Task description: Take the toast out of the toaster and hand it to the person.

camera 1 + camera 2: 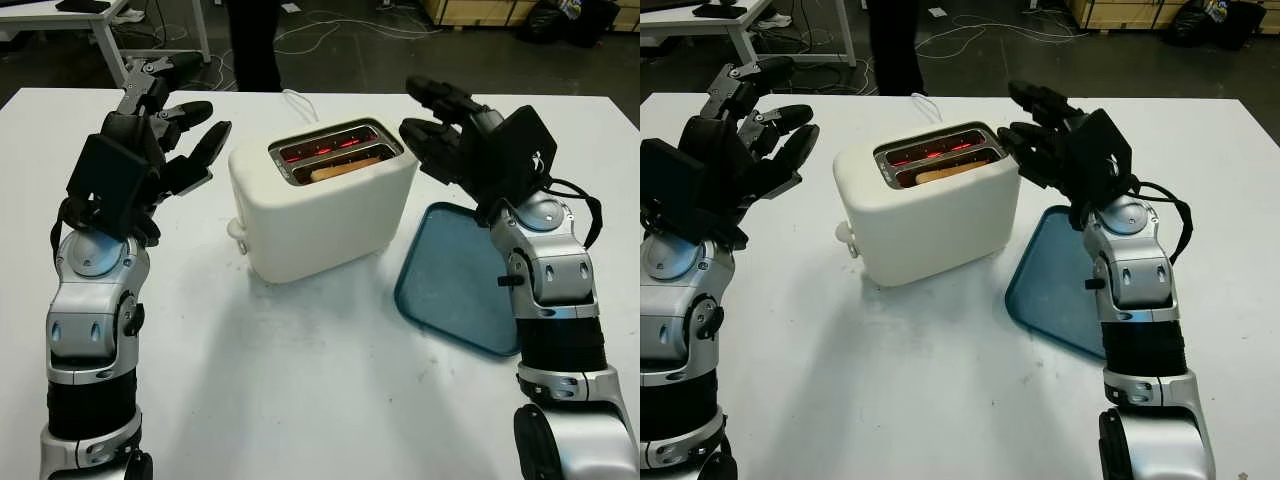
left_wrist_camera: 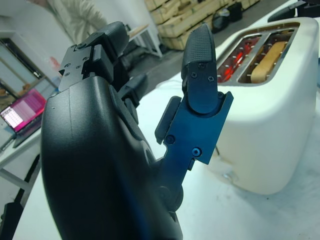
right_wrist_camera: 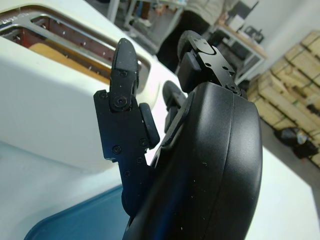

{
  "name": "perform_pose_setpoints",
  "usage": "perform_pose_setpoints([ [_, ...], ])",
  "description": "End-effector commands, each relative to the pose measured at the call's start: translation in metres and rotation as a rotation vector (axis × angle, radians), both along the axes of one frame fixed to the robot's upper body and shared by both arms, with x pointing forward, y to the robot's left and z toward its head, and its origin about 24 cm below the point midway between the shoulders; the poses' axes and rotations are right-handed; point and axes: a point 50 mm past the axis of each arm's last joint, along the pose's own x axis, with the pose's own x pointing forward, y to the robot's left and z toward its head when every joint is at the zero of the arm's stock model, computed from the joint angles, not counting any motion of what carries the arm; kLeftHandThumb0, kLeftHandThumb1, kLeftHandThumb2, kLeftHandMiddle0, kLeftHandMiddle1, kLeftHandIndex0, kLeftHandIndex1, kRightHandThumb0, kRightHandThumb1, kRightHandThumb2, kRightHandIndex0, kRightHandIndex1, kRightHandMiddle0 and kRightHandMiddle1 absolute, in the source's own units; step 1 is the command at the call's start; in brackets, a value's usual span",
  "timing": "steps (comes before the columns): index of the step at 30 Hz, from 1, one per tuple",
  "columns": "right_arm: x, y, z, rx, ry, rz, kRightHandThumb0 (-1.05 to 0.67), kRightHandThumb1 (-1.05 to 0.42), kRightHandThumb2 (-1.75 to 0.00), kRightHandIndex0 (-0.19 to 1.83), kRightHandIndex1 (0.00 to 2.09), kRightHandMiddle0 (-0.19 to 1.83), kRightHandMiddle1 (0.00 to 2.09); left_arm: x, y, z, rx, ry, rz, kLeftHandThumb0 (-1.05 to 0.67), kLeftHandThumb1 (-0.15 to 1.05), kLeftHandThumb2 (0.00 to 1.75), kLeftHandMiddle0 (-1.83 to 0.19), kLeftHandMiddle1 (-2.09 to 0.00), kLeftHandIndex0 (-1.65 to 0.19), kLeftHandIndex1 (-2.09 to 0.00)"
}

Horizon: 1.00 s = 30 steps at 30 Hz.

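White two-slot toaster [image 1: 325, 200]: smooth, rounded cream-white shell, metal-rimmed slots on top, a small knob low on its left end; stands on the white table [image 1: 300, 400] near the middle, toward the far edge, with a white cord running off behind it. No brand, label or writing can be read on it or anywhere else. Far slot: glowing red heating elements. Near slot: one slice of toast [image 1: 338, 168], pale brown, sitting low with only its top edge showing at slot level. Teal-blue tray [image 1: 455, 275]: flat, shallow, rounded corners, raised rim, smooth plastic look; lies on the table just right of the toaster, toward the right edge. Left hand [image 1: 165, 135]: black, hard shell, ribbed finger pads, raised above the table left of the toaster, apart from it, open and holding nothing. Right hand [image 1: 445, 130]: same build, raised beside the toaster's top right corner over the tray's far end, open and holding nothing, fingertips near the slot rim; contact cannot be told. Person [image 1: 255, 45]: dark-clothed legs standing on the floor beyond the table's far edge.
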Motion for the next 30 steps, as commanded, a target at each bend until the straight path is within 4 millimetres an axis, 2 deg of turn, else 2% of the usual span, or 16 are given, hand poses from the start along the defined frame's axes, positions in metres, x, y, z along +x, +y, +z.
perform_pose_setpoints([
  [1,-0.002,0.0,-0.002,0.033,0.005,0.007,-0.45,-0.92,-0.36,0.04,0.58,0.3,0.0,-0.001,0.002,-0.002,-0.005,0.006,-0.002,-0.54,0.78,0.34,0.0,-0.97,0.0,-0.85],
  [11,-0.004,-0.001,0.005,-0.06,-0.005,-0.014,-0.44,-0.92,-0.4,0.06,0.59,0.33,0.02,0.0,0.0,-0.004,0.008,-0.001,0.003,-0.5,0.79,0.25,0.0,-1.0,-0.02,-0.86],
  [16,-0.002,0.001,0.003,-0.027,-0.004,0.002,-0.47,-0.92,-0.35,0.05,0.59,0.36,0.04,0.001,0.0,-0.003,0.022,-0.005,0.013,-0.49,0.8,0.22,0.0,-0.99,-0.02,-0.85],
  [30,-0.005,0.0,0.009,-0.06,-0.013,-0.012,-0.44,-0.92,-0.39,0.01,0.64,0.35,0.02,0.003,-0.005,-0.001,-0.002,-0.009,-0.002,-0.43,0.83,0.2,0.0,-1.0,-0.04,-0.83],
])
